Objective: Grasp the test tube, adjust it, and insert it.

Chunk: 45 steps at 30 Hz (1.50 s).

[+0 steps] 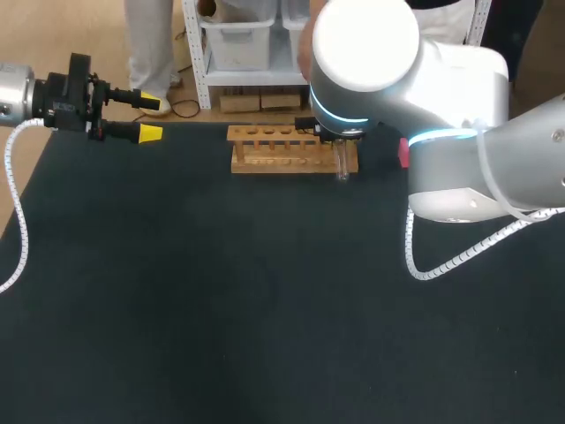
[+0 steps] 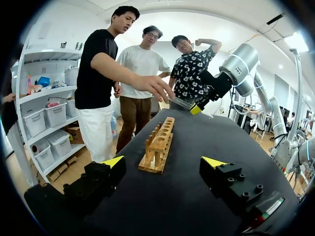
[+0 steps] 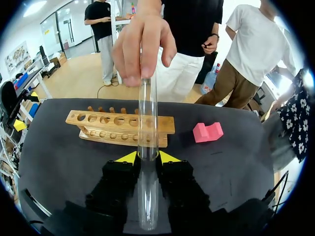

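A clear test tube (image 3: 147, 123) sits clamped from both sides, near its middle, between the yellow-tipped fingers of the right gripper (image 3: 147, 157). A person's hand (image 3: 142, 39) holds the tube's far end. Just ahead of the fingers stands the wooden rack (image 3: 108, 123), a pink block (image 3: 206, 132) beside it on the dark table (image 3: 64, 157). Well apart, the left gripper (image 2: 165, 164) hangs spread wide, holding nothing.

Plainly a robotics lab. Shown by a black-covered bench (image 1: 221, 309), flanked by a left silver-grey robot arm (image 1: 13, 97) at 9 o'clock and a right silver-grey robot arm (image 1: 424, 97) at 3 o'clock. At 12 o'clock, a pale wooden rack of round holes (image 1: 282, 152) with a clear glass test tube (image 3: 147, 113).
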Motion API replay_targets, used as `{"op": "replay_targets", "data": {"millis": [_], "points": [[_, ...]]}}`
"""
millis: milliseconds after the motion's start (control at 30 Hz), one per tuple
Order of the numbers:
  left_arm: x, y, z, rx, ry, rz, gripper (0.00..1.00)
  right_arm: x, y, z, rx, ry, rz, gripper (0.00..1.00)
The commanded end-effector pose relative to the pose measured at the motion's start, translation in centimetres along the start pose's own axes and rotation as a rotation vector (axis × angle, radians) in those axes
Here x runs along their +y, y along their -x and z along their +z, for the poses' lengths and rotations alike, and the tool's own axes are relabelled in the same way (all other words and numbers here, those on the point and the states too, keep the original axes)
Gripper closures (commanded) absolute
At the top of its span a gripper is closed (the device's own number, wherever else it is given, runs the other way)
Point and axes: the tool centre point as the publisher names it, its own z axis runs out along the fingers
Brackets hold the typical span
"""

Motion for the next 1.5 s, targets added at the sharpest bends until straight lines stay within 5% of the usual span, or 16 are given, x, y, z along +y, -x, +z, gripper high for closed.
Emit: {"op": "replay_targets", "data": {"millis": [33,667,1500], "points": [[-0.1,-0.1,0.0,-0.001,0.003,0.002,0.0,-0.1,-0.1,-0.1,-0.006,0.0,0.001,1.0],[-0.1,-0.1,0.0,-0.001,0.003,0.002,0.0,-0.1,-0.1,-0.1,-0.006,0.0,0.001,1.0],[-0.1,-0.1,0.0,-0.001,0.003,0.002,0.0,1.6,0.2,5.1,0.069,0.005,-0.047,1.0]]}}
